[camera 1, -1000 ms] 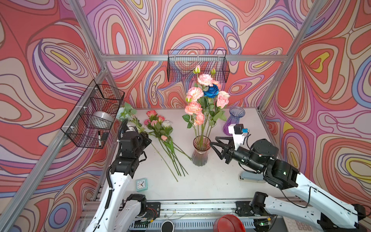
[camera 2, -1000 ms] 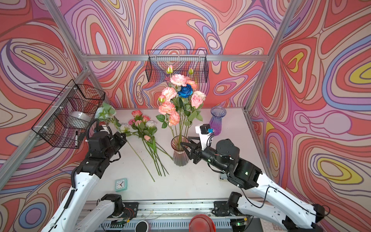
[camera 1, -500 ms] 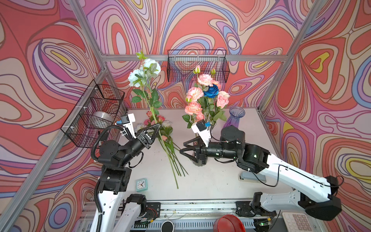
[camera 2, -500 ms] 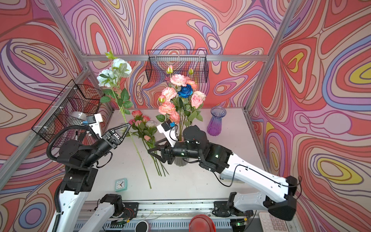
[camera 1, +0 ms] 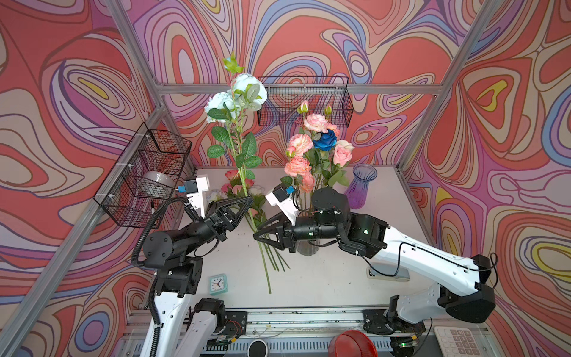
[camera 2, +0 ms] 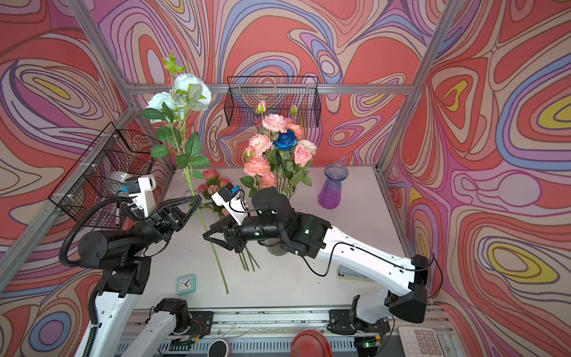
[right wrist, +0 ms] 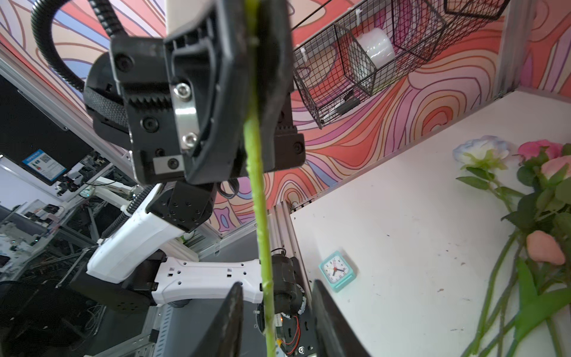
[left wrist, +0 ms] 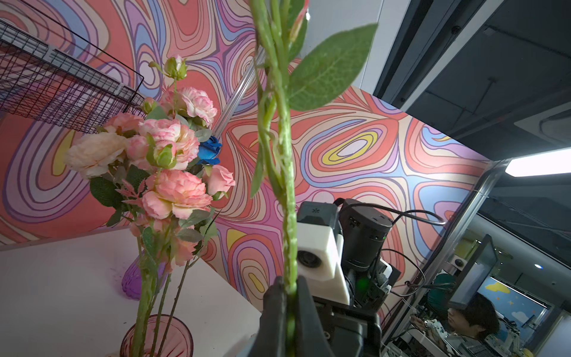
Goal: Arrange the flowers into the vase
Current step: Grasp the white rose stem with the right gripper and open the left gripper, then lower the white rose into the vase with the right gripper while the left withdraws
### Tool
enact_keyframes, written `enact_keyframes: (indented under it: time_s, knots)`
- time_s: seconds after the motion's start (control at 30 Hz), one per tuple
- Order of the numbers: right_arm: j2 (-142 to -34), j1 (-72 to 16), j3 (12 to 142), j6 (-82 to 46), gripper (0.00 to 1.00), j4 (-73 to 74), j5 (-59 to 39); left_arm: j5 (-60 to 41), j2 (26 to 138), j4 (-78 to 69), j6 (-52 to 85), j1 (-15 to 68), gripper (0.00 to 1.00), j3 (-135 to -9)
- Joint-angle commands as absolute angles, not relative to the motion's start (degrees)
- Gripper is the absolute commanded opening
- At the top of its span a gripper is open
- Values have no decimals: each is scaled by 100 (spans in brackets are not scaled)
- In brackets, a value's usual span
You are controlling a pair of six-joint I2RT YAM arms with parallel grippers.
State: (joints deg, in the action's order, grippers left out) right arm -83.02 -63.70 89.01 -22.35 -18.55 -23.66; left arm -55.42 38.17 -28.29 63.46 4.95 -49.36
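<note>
My left gripper (camera 1: 247, 199) (left wrist: 289, 284) is shut on the green stem (left wrist: 285, 185) of a tall flower with pale blue-white blooms (camera 1: 247, 92) (camera 2: 191, 89), held upright left of the vase. Lower down that stem (right wrist: 258, 197), my right gripper (camera 1: 256, 235) (right wrist: 276, 286) stands open, one finger on each side with gaps showing. The clear pinkish vase (camera 2: 276, 247) (left wrist: 156, 337), partly hidden behind my right arm, holds pink, peach and one deep blue flower (camera 1: 312, 148). More flowers (camera 1: 238, 185) (right wrist: 537, 173) lie on the white table (camera 1: 324, 287).
An empty purple vase (camera 1: 360, 185) stands at the back right. A small teal clock (camera 1: 217, 283) sits near the front left, a stapler (camera 1: 387, 273) under my right arm. Wire baskets hang on the left wall (camera 1: 148, 173) and back wall (camera 1: 304, 102).
My left gripper lifted the pale blue-white flower off the table and stood it upright. My right arm swung left to the stem, and its jaws have narrowed around it.
</note>
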Motion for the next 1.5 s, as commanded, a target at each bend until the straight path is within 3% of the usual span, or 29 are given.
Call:
enact_keyframes:
  time_s: [0.0, 0.07, 0.13, 0.23, 0.27, 0.33, 0.5, 0.67, 1.03, 1.23, 1.47]
  knots:
    - [-8367, -6416, 9051, -2277, 24, -1603, -2698, -5691, 3875, -3568, 6704, 519, 0, -4933]
    - [-8381, -6425, 9052, -2298, 13, -1549, -2774, -5693, 3917, -3758, 6849, 516, 2, -4930]
    - [-8348, -6433, 9019, -2301, 0, -1512, -2751, -5633, 3943, -3839, 6926, 519, 15, -4922]
    - [-8138, -6434, 8846, -2275, 0, -1367, -2606, -5452, 3864, -3703, 6880, 519, 70, -4889]
    - [-8039, -6430, 8777, -2245, 0, -1337, -2509, -5384, 3810, -3642, 6818, 519, 80, -4878]
    - [-7808, -6431, 8634, -2161, 0, -1312, -2294, -5258, 3709, -3394, 6641, 519, 89, -4880]
    - [-7073, -6432, 8250, -1757, 0, -1564, -1256, -4646, 3261, -2039, 5680, 519, 98, -4924]
    - [-6348, -6432, 7936, -1240, 0, -1784, 118, -3744, 2845, -612, 4740, 515, 100, -4843]
    - [-5941, -6424, 7453, 591, 0, -826, 2575, -3484, 2807, -272, 4737, 518, 99, -4216]
    - [-5994, -6355, 6607, 1172, 0, 401, 2951, -3488, 2813, -222, 4737, 519, 99, -4091]
    - [-6049, -5511, 6126, 549, 0, 866, 2181, -3529, 2857, -200, 4715, 519, 99, -4044]
